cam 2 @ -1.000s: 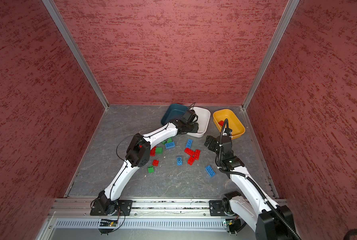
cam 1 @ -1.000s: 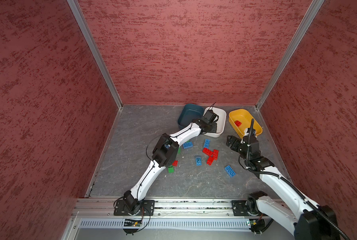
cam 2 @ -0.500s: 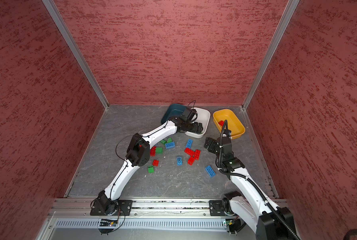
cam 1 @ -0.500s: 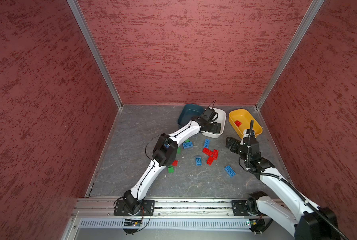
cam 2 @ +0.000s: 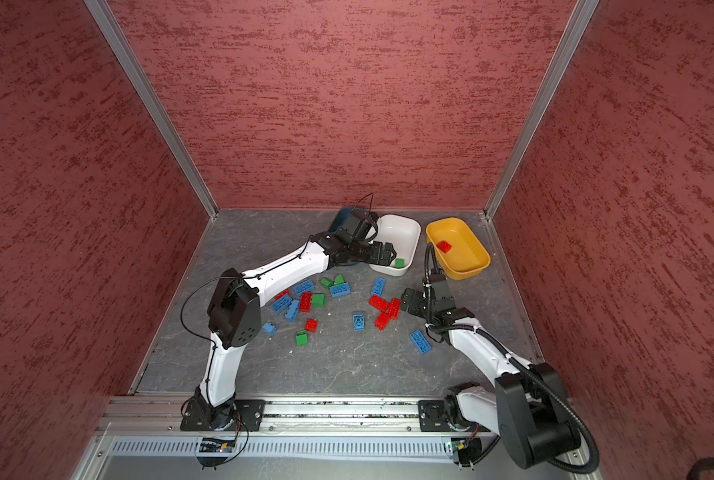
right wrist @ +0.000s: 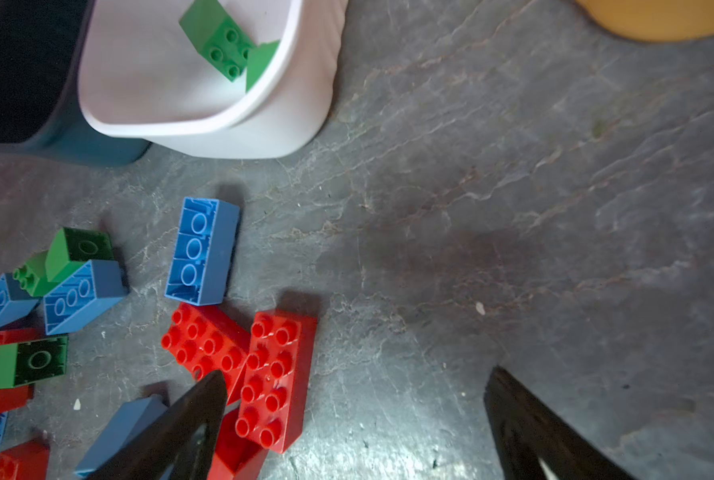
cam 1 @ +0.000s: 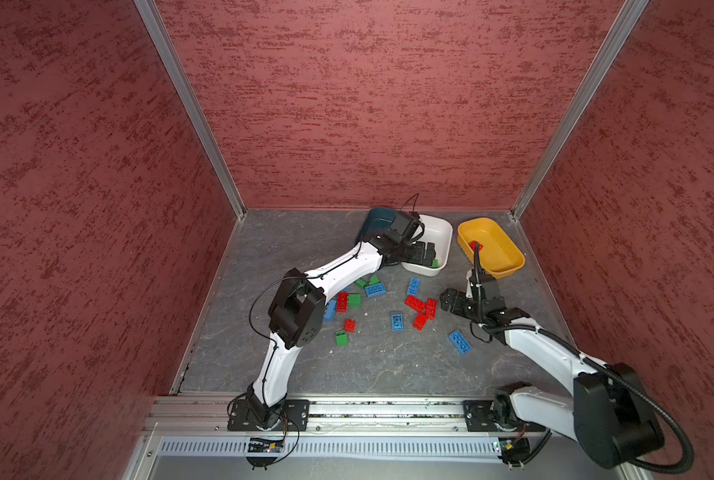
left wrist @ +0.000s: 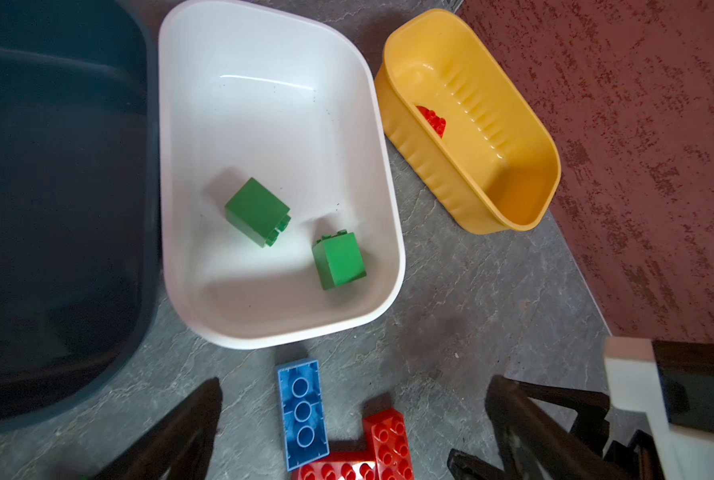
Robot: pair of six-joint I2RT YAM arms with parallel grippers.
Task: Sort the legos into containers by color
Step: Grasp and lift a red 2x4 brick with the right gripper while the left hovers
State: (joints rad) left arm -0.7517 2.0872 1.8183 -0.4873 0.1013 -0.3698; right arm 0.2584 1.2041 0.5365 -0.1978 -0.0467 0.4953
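My left gripper (cam 1: 425, 254) hangs open over the near end of the white tub (cam 1: 440, 226), holding nothing. Two green legos (left wrist: 256, 211) (left wrist: 338, 259) lie inside that tub. My right gripper (cam 1: 450, 301) is open and low over the floor, just right of a cluster of red legos (right wrist: 278, 378); its fingers (right wrist: 189, 424) are just clear of that cluster. The yellow tub (cam 1: 509, 249) holds one red lego (cam 2: 444, 246). The teal tub (cam 1: 374, 220) is partly hidden behind my left wrist. Red, blue and green legos are scattered mid-floor.
A lone blue brick (cam 1: 459, 341) lies near my right forearm. An upside-down blue brick (right wrist: 201, 249) sits between the white tub and the red cluster. Red walls close in three sides, and an aluminium rail (cam 1: 388, 409) runs along the front.
My left gripper has opened over the white tub, and the second green brick now lies inside. My right gripper has moved down and left toward the red bricks.
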